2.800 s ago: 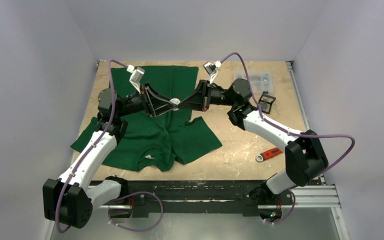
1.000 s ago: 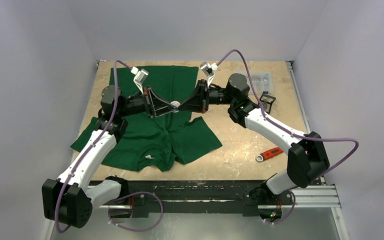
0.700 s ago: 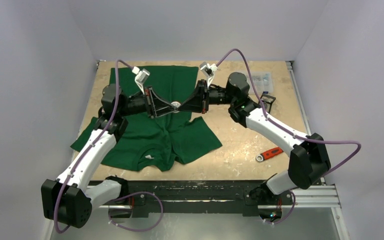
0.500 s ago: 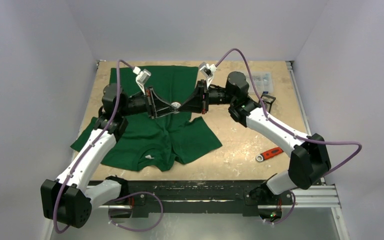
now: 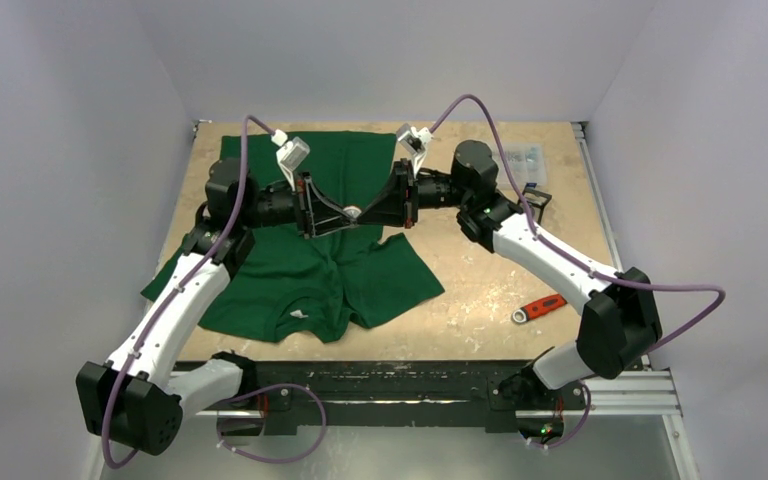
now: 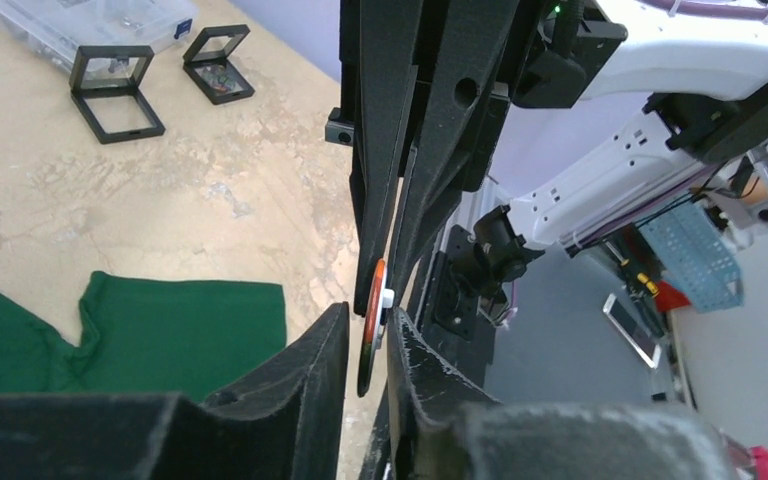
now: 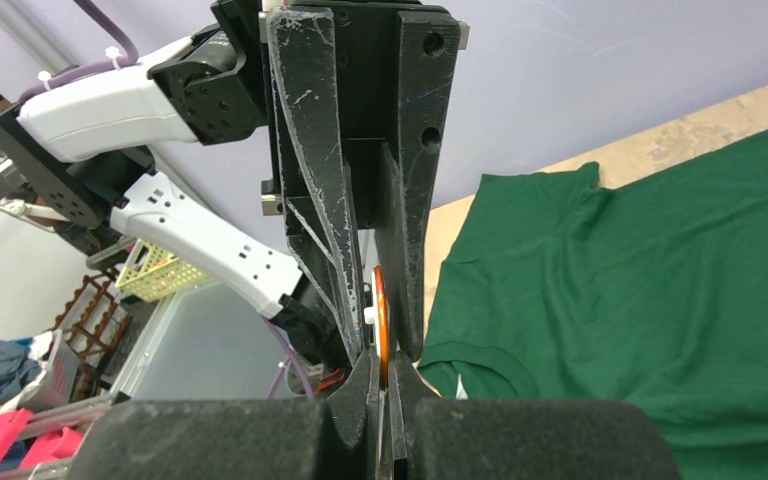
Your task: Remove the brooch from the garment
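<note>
The dark green T-shirt (image 5: 310, 270) lies flat on the table, neck towards the near edge. My two grippers meet tip to tip in the air above its middle. Between them is the brooch (image 5: 353, 212), a small round disc with an orange rim and a white back piece. My right gripper (image 5: 361, 211) is shut on the brooch's edge (image 7: 380, 325). My left gripper (image 5: 344, 214) straddles the brooch (image 6: 373, 325) with its jaws slightly apart and a gap on one side. The shirt also shows in the left wrist view (image 6: 160, 330) and the right wrist view (image 7: 660, 300).
A red-handled tool (image 5: 538, 307) lies on the table at the right front. A clear plastic box (image 5: 520, 158) and small black frames (image 5: 532, 205) stand at the back right. The frames also show in the left wrist view (image 6: 115, 90).
Both grippers stay joined at the brooch above the shirt. The left wrist has shifted a little back and to the right, and the right arm has barely moved.
</note>
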